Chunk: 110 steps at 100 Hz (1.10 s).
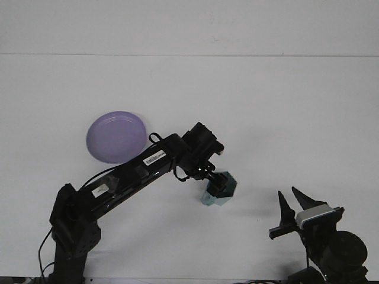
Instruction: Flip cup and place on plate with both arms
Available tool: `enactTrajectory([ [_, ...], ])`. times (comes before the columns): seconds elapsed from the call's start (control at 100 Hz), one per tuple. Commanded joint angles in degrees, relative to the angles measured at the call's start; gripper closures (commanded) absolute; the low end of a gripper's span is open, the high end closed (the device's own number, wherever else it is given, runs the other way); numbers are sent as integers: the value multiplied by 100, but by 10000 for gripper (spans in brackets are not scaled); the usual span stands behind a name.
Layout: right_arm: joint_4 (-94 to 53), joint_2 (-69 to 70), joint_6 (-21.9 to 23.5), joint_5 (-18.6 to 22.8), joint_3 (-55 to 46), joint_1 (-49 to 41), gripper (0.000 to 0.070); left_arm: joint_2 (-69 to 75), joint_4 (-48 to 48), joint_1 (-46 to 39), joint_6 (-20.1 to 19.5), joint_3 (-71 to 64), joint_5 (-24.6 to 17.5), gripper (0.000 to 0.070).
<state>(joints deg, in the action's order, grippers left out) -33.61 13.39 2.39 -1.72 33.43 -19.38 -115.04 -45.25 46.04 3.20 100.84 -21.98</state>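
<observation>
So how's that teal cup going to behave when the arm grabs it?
The teal cup looks like rigid plastic, so probably stiff and light. Its faceted sides should resist rolling. Standing upright on the table, it may skid or pivot if the left pincer pushes off-centre.
</observation>
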Motion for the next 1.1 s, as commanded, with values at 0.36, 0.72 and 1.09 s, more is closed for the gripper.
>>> enactTrajectory([
  [0.36,22,20,66,-20,35,-7,461,-214,184,162,-142,127,63,688],
  [0.72,17,20,68,-20,35,-7,461,-210,-1058,-297,-409,1169,192,688],
  [1.09,20,20,81,0,35,-7,461,-208,-2629,-2004,-468,3064,890,688],
])
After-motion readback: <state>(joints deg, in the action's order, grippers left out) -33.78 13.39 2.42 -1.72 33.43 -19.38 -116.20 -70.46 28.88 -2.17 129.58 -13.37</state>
